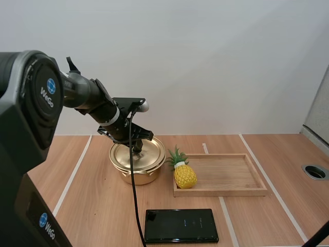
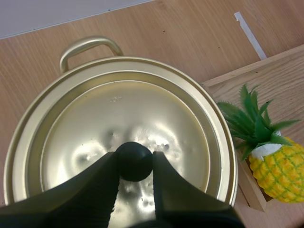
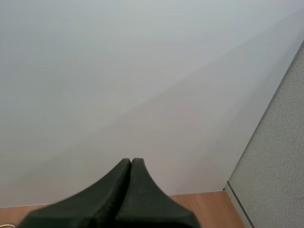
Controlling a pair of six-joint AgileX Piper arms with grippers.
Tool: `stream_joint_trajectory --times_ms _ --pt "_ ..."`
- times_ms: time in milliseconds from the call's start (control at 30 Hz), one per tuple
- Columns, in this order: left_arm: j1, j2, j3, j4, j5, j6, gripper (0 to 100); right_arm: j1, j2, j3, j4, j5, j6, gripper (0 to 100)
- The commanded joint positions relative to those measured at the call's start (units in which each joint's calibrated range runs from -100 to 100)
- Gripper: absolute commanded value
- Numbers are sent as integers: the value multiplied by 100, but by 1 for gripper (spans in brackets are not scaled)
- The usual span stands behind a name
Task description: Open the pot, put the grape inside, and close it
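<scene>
The left gripper pinches the black knob of the lid, which sits off-centre on the gold pot — lower it straight down, grip centred, so the lid neither tips nor drags the pot. The right gripper is pressed together. On the desk a black phone lies nearest; just beside the pot a toy pineapple — the fruit at hand, no grape — stands at the wooden tray's corner, close enough to clip as the lid goes down.
</scene>
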Motion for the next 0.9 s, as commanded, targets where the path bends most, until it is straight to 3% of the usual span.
stream_joint_trajectory --times_ms 0,100,200,300,433,867 --pt "-16 67 180 162 532 51 0 -22 -76 -21 -10 0 14 0" --pt "-16 67 180 154 456 -20 4 -22 -76 -21 -10 0 14 0" --pt "-16 67 180 63 331 -20 22 -22 -76 -21 -10 0 14 0" --pt "-16 55 156 -136 364 -20 50 -22 -76 -21 -10 0 14 0" --pt "-16 55 156 -276 364 91 100 -22 -76 -21 -10 0 14 0" --pt "-16 16 156 -361 271 126 100 -22 -76 -21 1 0 14 0"
